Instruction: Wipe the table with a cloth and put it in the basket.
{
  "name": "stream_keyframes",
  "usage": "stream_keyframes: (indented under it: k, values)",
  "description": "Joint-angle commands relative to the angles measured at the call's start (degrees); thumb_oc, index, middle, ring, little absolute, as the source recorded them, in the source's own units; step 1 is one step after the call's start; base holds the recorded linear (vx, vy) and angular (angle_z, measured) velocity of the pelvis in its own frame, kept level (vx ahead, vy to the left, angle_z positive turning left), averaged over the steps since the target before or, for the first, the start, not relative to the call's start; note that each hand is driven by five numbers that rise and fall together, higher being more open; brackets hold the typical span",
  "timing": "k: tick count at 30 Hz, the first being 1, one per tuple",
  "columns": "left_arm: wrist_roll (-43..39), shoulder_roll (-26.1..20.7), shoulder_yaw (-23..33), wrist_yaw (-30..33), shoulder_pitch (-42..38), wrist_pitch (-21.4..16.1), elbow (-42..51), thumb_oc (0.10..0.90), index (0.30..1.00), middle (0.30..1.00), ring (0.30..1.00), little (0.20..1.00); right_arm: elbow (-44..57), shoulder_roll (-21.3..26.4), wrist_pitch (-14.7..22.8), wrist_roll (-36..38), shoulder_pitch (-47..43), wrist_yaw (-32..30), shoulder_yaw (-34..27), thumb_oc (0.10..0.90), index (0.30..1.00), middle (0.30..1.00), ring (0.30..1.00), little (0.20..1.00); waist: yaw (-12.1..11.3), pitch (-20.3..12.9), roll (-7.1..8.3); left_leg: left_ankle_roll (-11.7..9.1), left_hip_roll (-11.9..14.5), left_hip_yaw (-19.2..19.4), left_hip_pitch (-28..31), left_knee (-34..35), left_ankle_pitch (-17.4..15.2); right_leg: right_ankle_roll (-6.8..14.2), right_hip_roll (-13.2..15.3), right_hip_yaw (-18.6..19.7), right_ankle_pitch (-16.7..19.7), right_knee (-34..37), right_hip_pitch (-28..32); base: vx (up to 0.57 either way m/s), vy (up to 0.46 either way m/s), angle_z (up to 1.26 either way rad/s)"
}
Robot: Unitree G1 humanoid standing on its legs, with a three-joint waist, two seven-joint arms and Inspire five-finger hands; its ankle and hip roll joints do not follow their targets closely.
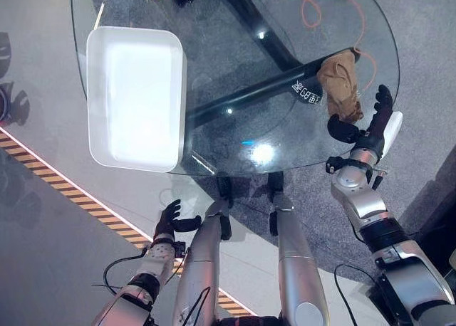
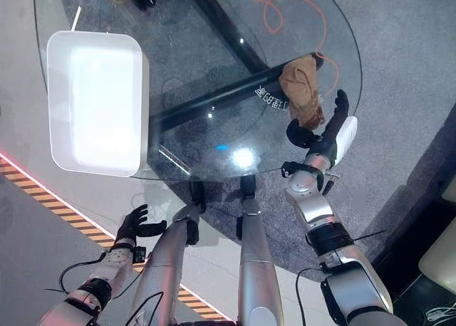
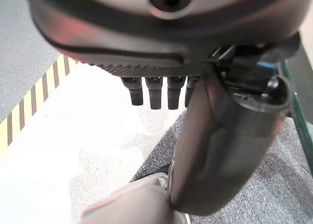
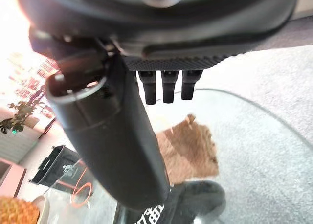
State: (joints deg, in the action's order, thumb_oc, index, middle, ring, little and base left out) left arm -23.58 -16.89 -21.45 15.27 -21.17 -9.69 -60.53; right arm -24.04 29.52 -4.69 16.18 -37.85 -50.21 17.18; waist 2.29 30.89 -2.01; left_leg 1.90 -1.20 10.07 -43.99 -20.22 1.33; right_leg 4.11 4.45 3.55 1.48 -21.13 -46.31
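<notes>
Where the round glass bench (image 1: 235, 137) curves toward the robot's right, a crumpled brown cloth (image 1: 340, 84) lies flat on the glass near the rim. The right robot hand (image 1: 374, 130) is poised at that same rim, just beside the near end of the cloth; its fingers are straight and spread and its thumb stands out toward the cloth, with nothing in its grasp. In the right wrist view the cloth (image 4: 188, 150) shows past the fingertips (image 4: 167, 89), apart from them. A white rectangular plastic basket (image 1: 96, 98) stands on the far left part of the bench, well apart from the cloth. The left robot hand (image 1: 171, 221) hangs below the bench's near edge, over the floor, fingers relaxed and holding nothing. A yellow-and-black striped tape line (image 1: 78, 198) runs across the floor there.
</notes>
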Motion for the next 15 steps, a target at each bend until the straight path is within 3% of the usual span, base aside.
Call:
stream_keyframes:
  k: [1, 9, 15]
  values:
    - [0.2, 3.1, -2.4, -1.0, 6.3, 2.3, -5.3, 0.800, 0.900, 0.900, 0.900, 0.900, 4.2, 5.2, 1.9, 0.3, -2.7, -0.8, -0.5, 0.800, 0.900, 0.900, 0.900, 0.900, -0.9, -1.1, -1.06, -0.9, -3.8, -7.6, -3.1, -4.4, -3.0, -1.9, -2.9, -5.7, -1.1, -3.4, -2.4, 0.01, 0.010, 0.04]
    - [-0.4, 3.4, -2.9, -0.9, 6.1, 2.1, -5.0, 0.800, 0.900, 0.900, 0.900, 0.900, 6.1, 5.1, 2.9, 1.9, -3.9, 1.5, 0.5, 0.800, 0.900, 0.900, 0.900, 0.900, -0.9, -1.1, -1.22, -0.9, -3.7, -7.4, -5.7, -5.3, -2.8, -2.0, -3.2, -5.5, -1.0, -4.3, -5.1, 0.00, 0.006, 0.02]
    - [-1.7, 3.2, -3.4, -0.7, 5.9, 2.1, -4.0, 0.800, 0.900, 0.900, 0.900, 0.900, 4.0, 6.0, -1.9, 3.5, -5.9, -4.5, 0.1, 0.800, 0.900, 0.900, 0.900, 0.900, -1.1, -1.1, -1.71, -0.9, -3.6, -7.1, -8.1, -6.4, -3.0, -1.9, -3.2, -5.5, -0.9, -5.1, -7.4, 0.00, 0.004, 0.01]
